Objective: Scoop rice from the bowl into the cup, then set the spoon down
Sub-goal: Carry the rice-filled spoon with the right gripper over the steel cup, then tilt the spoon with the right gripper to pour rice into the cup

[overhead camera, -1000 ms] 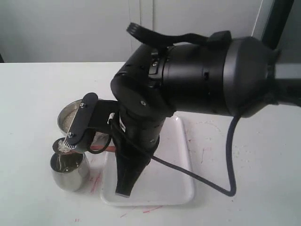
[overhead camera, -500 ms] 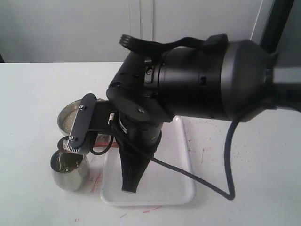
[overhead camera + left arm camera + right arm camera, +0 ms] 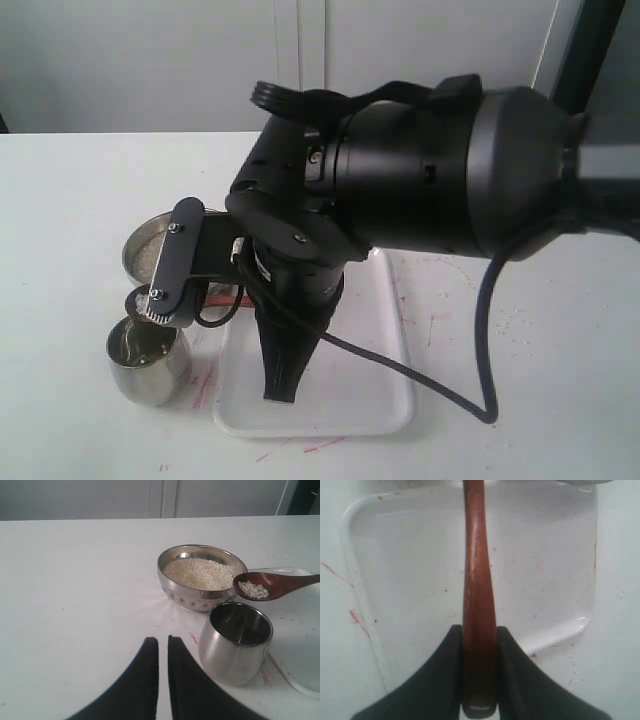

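Observation:
The steel bowl (image 3: 186, 594) (image 3: 143, 250) holds a heap of rice (image 3: 199, 573). In front of it stands the steel cup (image 3: 235, 647) (image 3: 148, 368), upright. My right gripper (image 3: 480, 630) is shut on the end of the reddish-brown spoon (image 3: 475, 565). The spoon's head (image 3: 257, 586) hovers just above the cup's far rim with a few grains left in it. Only a short stretch of the handle (image 3: 228, 300) shows in the exterior view, the rest hidden by my right arm (image 3: 420, 170). My left gripper (image 3: 163, 641) hangs over bare table beside the cup, its jaws slightly open with nothing between them.
A white tray (image 3: 370, 395) (image 3: 545, 555) (image 3: 300, 645) lies on the white table just right of the cup, under the spoon's handle and my right gripper. A black cable (image 3: 440, 385) trails across the tray's corner. Red marks dot the table near the cup.
The spoon's head has lifted slightly from the cup's rim and levelled out. My right arm has shifted a little to the left. The left gripper's earlier state is not shown.

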`<state>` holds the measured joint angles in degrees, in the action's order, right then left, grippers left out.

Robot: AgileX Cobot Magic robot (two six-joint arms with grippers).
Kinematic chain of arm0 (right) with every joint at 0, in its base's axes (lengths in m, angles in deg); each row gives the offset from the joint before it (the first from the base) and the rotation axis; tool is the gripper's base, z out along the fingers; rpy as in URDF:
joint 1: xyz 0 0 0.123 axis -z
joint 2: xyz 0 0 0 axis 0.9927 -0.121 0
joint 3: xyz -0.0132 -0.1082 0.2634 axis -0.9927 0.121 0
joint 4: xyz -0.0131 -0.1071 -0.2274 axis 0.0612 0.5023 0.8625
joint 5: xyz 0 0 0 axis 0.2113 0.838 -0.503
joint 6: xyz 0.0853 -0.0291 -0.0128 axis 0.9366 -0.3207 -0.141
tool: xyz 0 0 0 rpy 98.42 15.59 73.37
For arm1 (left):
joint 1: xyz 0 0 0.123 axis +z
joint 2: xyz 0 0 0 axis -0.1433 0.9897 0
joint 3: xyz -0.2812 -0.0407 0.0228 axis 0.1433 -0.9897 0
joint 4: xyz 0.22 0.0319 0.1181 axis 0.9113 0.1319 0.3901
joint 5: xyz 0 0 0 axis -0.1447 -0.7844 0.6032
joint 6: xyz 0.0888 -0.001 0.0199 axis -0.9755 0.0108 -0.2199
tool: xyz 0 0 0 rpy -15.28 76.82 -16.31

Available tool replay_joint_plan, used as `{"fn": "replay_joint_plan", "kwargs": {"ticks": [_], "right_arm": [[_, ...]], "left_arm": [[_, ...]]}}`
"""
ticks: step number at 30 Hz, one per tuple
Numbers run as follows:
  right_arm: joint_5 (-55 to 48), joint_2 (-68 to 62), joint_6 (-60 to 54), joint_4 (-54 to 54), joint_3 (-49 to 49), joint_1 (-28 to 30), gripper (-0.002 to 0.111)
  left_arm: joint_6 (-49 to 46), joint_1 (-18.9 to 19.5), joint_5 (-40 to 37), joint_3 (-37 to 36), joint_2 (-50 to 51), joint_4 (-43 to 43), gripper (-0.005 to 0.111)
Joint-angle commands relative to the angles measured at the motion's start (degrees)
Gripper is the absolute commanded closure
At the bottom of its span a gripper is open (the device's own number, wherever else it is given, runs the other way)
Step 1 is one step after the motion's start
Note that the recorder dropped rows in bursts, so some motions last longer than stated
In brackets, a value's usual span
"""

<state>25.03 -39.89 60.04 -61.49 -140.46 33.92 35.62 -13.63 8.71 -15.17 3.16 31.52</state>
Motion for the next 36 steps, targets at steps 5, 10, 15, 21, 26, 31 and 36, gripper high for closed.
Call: {"fn": "replay_joint_plan", "kwargs": {"ticks": [5, 10, 15, 21, 26, 31, 36], "right_arm": [[1.49, 0.06, 0.34, 3.24, 0.23, -1.09, 0.108], [2.74, 0.06, 0.34, 4.71, 0.23, -1.35, 0.108], [3.36, 0.06, 0.34, 7.86, 1.34, -1.35, 0.108], [5.97, 0.06, 0.46, 11.8, 5.56, -1.35, 0.108], [9.62, 0.06, 3.02, 12.19, 7.45, -1.35, 0.108], [10.58, 0.06, 3.02, 12.77, 7.55, -1.35, 0.108], [11.3, 0.06, 4.76, 16.17, 7.55, -1.35, 0.108]], "left_arm": [[0.1, 0.09, 0.19, 0.41, 0.04, -0.37, 0.092], [0.1, 0.09, 0.19, 0.41, 0.04, -0.37, 0.092], [0.1, 0.09, 0.19, 0.41, 0.04, -0.37, 0.092], [0.1, 0.09, 0.19, 0.41, 0.04, -0.37, 0.092], [0.1, 0.09, 0.19, 0.41, 0.04, -0.37, 0.092], [0.1, 0.09, 0.19, 0.41, 0.04, -0.37, 0.092], [0.1, 0.09, 0.19, 0.41, 0.04, -0.37, 0.092]]}}
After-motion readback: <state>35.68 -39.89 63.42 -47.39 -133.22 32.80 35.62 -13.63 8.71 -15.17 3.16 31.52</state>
